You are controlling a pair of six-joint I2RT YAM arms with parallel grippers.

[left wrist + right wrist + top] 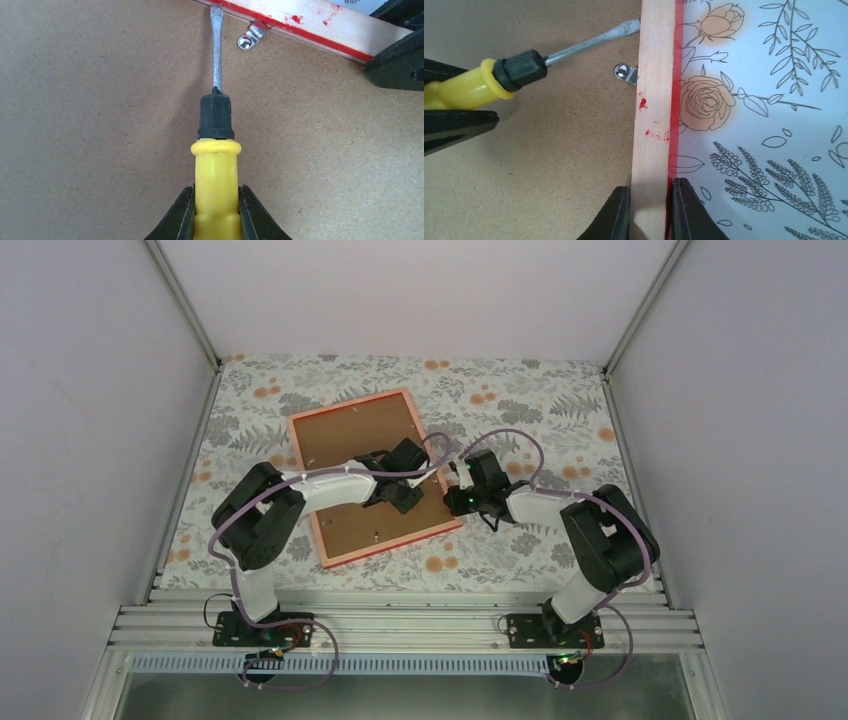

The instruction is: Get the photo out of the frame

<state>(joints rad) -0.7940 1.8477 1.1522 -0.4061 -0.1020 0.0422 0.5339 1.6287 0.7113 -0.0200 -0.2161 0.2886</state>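
Observation:
The frame (345,435) lies face down on the table, showing its brown back board with a red-edged wooden rim. The photo is hidden under the board. My left gripper (216,215) is shut on a yellow-handled screwdriver (216,175). The screwdriver's flat tip touches the rim (320,25) just left of a small metal tab (251,36). My right gripper (649,210) is shut on the frame's right rim (651,125), one finger on the board side and one outside. The screwdriver (469,87) and tab (625,73) also show in the right wrist view. In the top view both grippers (400,495) (452,498) meet at the frame's right edge.
A floral tablecloth (520,390) covers the table and shows beside the rim (764,100). White walls close in the left, right and back. A metal rail (400,625) runs along the near edge by the arm bases. My right gripper's black finger (395,65) sits close to the screwdriver tip.

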